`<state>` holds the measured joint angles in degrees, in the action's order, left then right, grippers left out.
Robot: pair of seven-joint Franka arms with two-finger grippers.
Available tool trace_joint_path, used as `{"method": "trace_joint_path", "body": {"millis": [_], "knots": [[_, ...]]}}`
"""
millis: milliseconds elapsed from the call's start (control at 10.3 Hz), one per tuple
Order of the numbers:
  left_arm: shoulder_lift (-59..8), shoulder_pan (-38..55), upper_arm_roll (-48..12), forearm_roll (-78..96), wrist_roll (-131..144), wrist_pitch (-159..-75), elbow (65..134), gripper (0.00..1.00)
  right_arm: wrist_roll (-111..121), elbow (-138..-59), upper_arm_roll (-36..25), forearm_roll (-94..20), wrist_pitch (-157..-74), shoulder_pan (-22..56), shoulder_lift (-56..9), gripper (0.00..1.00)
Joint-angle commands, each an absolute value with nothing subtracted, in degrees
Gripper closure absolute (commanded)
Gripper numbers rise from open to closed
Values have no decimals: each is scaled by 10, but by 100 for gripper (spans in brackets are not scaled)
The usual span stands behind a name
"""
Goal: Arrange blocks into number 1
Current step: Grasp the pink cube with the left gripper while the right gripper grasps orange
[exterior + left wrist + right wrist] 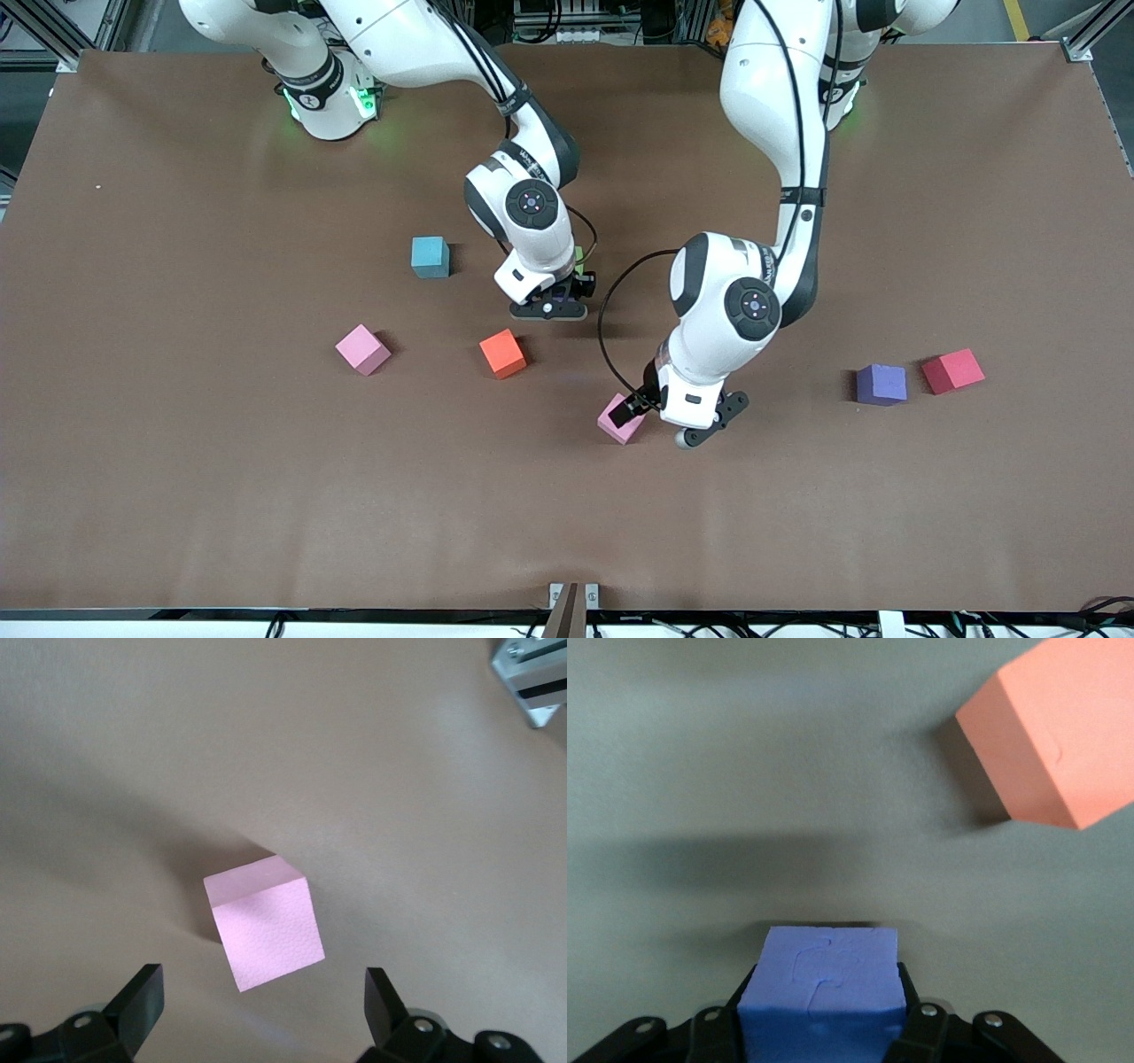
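- left gripper [264,1005] over the table [177,496], fingers [139,997] spread wide, nothing between them; a pink block [264,921] sits on the table just under the gap, tilted relative to the fingers, not touched; in front view this block [619,418] is half hidden by the gripper [682,424]
- right gripper [822,1028] clamped on a blue block [822,979], fingers pressed on two of its sides; in front view the gripper [549,306] is over mid-table, the held block hidden by the wrist; cannot tell if it is lifted or resting on the table
- orange block [503,353] on the table just beside the right gripper, nearer the front camera; also shows in right wrist view [1059,735], apart from the held block
- light blue block [431,257] near the right gripper, toward the right arm's end
- second pink block [362,349] farther toward the right arm's end, beside the orange one, apart from it
- purple block [881,385] and red block [953,370] close together toward the left arm's end, well apart from the left gripper
- a bit of green [579,257] peeks out by the right wrist; too hidden to tell what it is
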<state>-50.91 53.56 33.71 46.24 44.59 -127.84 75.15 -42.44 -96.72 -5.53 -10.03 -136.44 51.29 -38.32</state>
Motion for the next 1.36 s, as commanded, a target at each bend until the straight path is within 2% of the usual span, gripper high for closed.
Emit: {"method": "trace_joint_path", "body": {"millis": [0,97,194,486,875,1263], "knots": [[-552,546,361,486,478,-1263,710,0,-439,-973,-56,-111,-1370,523,-382,47],[-559,546,360,486,478,-1264,708,0,-439,-973,-55,-111,-1371,523,-381,36],[-565,546,360,487,478,-1264,707,0,-439,-974,-55,-111,-1370,523,-379,0],[-574,546,362,487,477,-1270,701,0,-430,-1014,-52,-109,-1369,506,-332,0],[-598,547,379,529,477,-1272,676,0,-391,-1084,-26,-108,-1368,444,-248,0],[-617,549,386,563,477,-1282,669,0,-314,-1091,-17,-102,-1381,356,-247,0]]}}
